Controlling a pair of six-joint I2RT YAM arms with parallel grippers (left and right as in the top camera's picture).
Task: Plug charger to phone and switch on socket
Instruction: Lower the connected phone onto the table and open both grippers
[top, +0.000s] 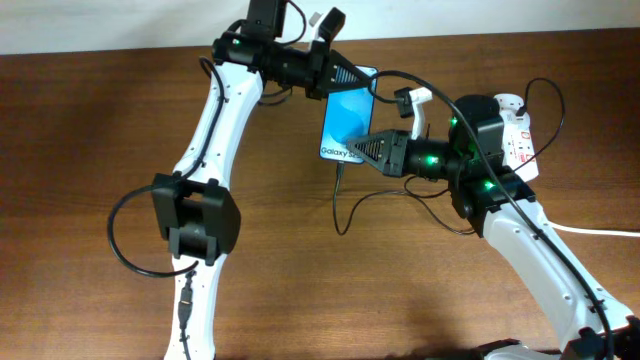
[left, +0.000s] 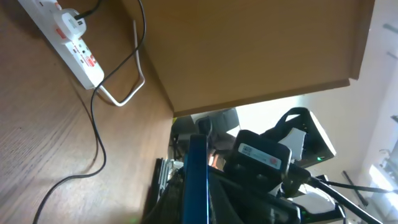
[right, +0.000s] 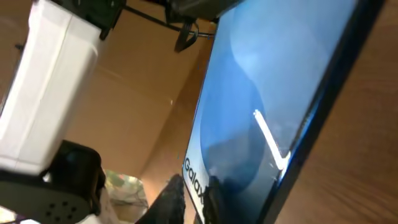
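Observation:
The phone (top: 346, 115), blue screen with "Galaxy S25" text, is held up off the table near the back. My left gripper (top: 343, 78) is shut on its top end; in the left wrist view the phone (left: 198, 168) shows edge-on between the jaws (left: 198, 208). My right gripper (top: 362, 150) is at the phone's bottom edge, fingers close together. The right wrist view shows the screen (right: 280, 93) slanting across the middle of the frame, with the jaws (right: 196, 199) at its lower edge. The thin black charger cable (top: 336, 200) hangs from that edge; its plug tip is hidden. The white socket strip (top: 515, 135) lies at the right.
A thick white cord (top: 600, 232) runs off right from the strip. In the left wrist view the strip (left: 74, 43), the black cable (left: 98, 130) and a white cord loop (left: 127, 96) lie on the wood. The table's back edge is just behind the left gripper.

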